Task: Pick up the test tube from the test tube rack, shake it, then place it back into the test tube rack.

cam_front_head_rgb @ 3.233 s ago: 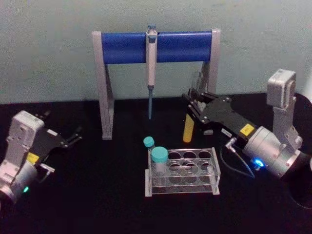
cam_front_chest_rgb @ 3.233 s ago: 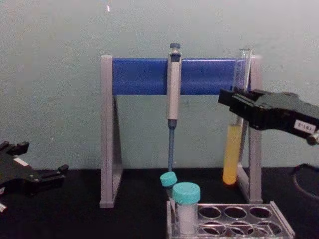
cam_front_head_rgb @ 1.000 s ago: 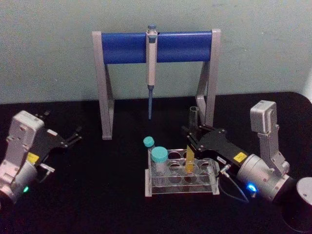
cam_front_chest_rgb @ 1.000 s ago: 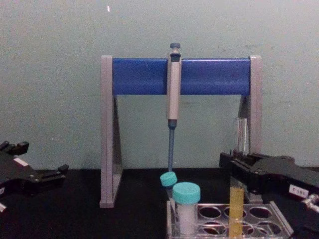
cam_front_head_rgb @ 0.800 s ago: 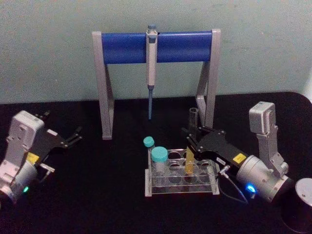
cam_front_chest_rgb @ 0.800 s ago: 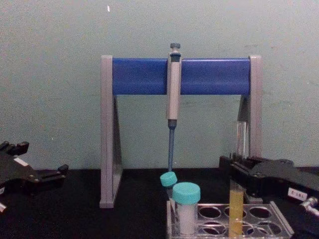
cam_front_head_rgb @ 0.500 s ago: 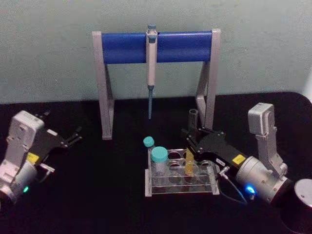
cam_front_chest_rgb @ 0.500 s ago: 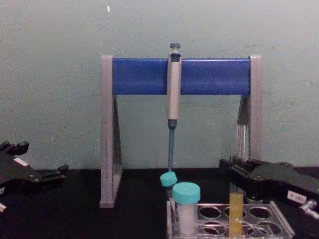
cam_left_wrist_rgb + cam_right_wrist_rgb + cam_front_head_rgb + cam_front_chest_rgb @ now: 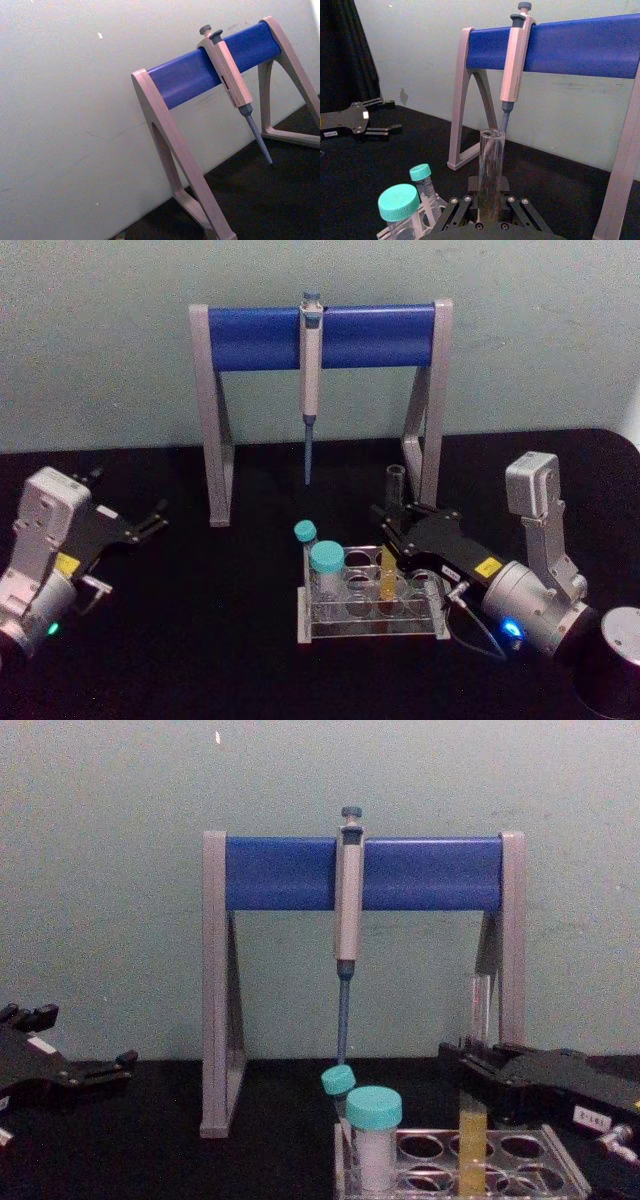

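I see the big pipette stand at the back w/ its blue bar, and a pipette hanging from the middle of it. On my right, the right gripper reaches in over the test tube rack and its fingers are closed on the test tube. The tube stands upright, its yellow bottom part down in a rack hole, 2nd row from the right side, top sticking up above the gripper. On my left, the left gripper sits parked near the table edge, well apart from the rack, fingers fully open, holding nothing. In the rack's left end I see 2 vials w/ teal caps.
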Controlling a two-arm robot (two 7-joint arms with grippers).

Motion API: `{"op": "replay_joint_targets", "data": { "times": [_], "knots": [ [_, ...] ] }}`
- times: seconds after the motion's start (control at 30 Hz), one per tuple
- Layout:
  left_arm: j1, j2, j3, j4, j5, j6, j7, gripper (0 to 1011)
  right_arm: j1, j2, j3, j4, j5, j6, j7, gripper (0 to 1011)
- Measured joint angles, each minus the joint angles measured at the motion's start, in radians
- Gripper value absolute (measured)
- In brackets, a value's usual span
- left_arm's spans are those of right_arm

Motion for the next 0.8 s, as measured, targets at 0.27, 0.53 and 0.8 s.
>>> {"op": "replay_joint_targets", "data": {
  "times": [0.27,0.53,0.8],
  "knots": [
    [0.0,0.0,0.0,0.0,0.0,0.0,0.0,1010,0.0,0.001,0.0,0.0,0.0,0.001,0.0,235],
    [0.0,0.0,0.0,0.0,0.0,0.0,0.0,1010,0.0,0.001,0.0,-0.001,0.0,0.001,0.001,500],
    [0.0,0.0,0.0,0.0,0.0,0.0,0.0,1009,0.0,0.001,0.0,-0.001,0.0,0.001,0.002,750]
  ]
}}
